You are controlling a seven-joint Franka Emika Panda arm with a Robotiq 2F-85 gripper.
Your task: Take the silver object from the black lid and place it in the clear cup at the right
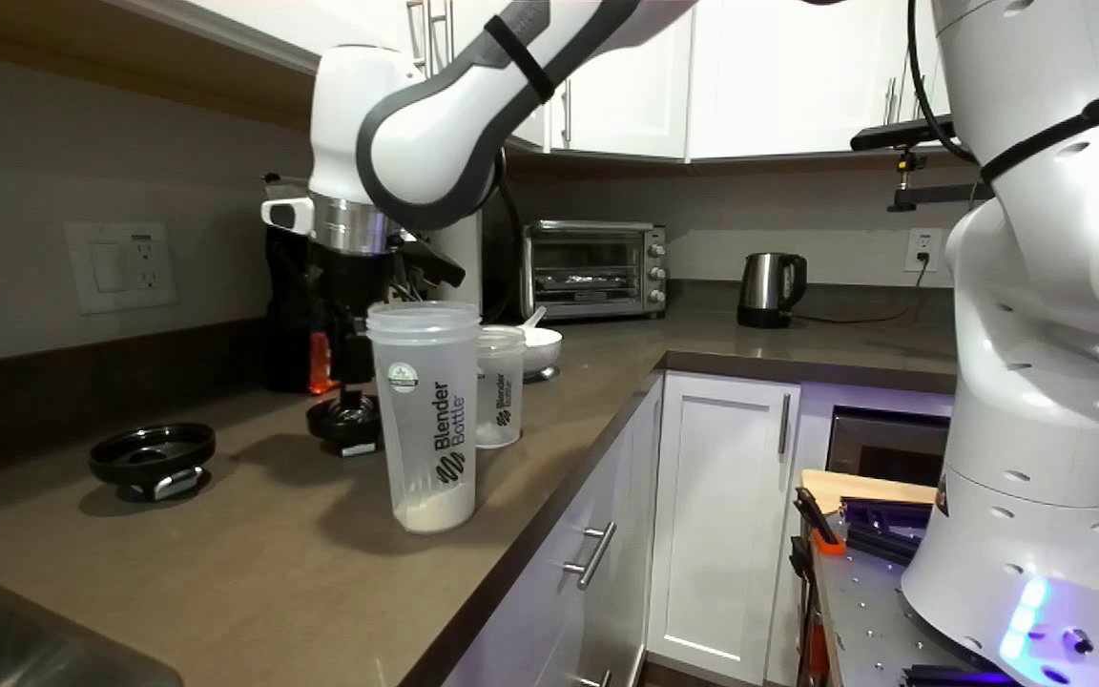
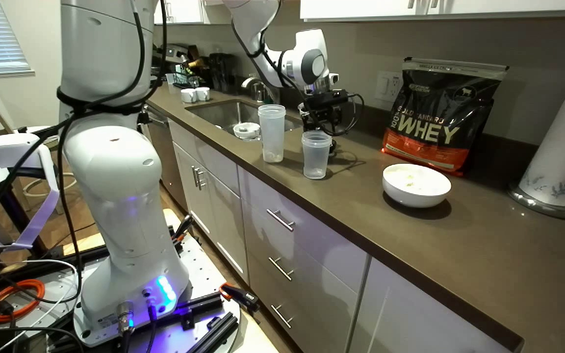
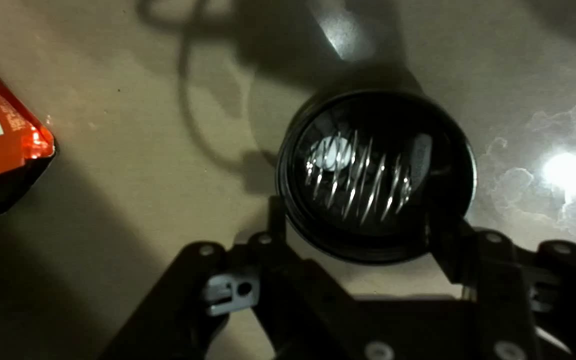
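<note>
Wrist view: we look down on a black shaker lid [image 3: 375, 252], and within its rim lies the silver wire whisk ball [image 3: 358, 175]. The hand [image 3: 358, 222] is partly open, with nothing in its grasp; taking the lid as our dial, one fingertip shows at about eight o'clock, by the rim, and the opposite one between four and five, overlapping it. We cannot tell whether either touches the lid. The corner of an orange and black whey bag [image 3: 8, 135] lies at nine o'clock.

In an exterior view we see the hand pointing straight down over that lid on the brown counter [image 1: 254, 572]. From there a second black lid [image 1: 154, 458] sits between eight and nine o'clock, while the tall printed Blender Bottle cup [image 1: 425, 420], with pale powder [image 1: 437, 510] at its bottom, stands upright at three o'clock. The smaller translucent shaker cup [image 1: 500, 396] stands upright just beyond it toward two o'clock, partly hidden. In an exterior view we find a white bowl [image 2: 416, 198] between three and four o'clock of this smaller cup, and the whey bag between two and three.
</note>
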